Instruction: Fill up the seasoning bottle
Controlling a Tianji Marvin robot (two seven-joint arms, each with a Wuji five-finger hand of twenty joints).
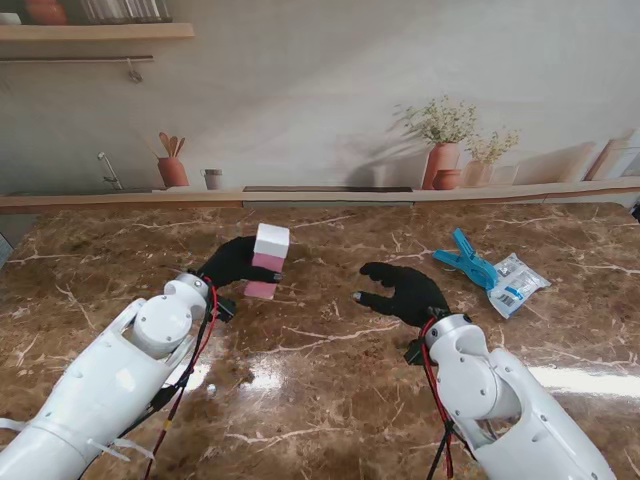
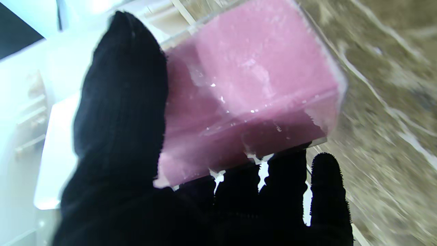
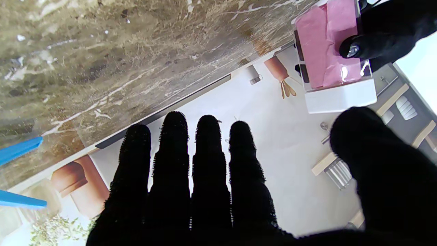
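The left hand (image 1: 232,262) is wrapped around the bottle (image 1: 267,262), a clear box with pink stuff inside and a white cap, and holds it up off the brown surface (image 1: 320,340). The right hand (image 1: 405,292) holds nothing, its fingers (image 3: 208,164) spread apart, and the clip (image 1: 466,259) and packet (image 1: 518,283) lie just to its right. Only the left wrist view shows the pink filling up close; the right wrist view shows the white cap and a fingertip pressed on the side.
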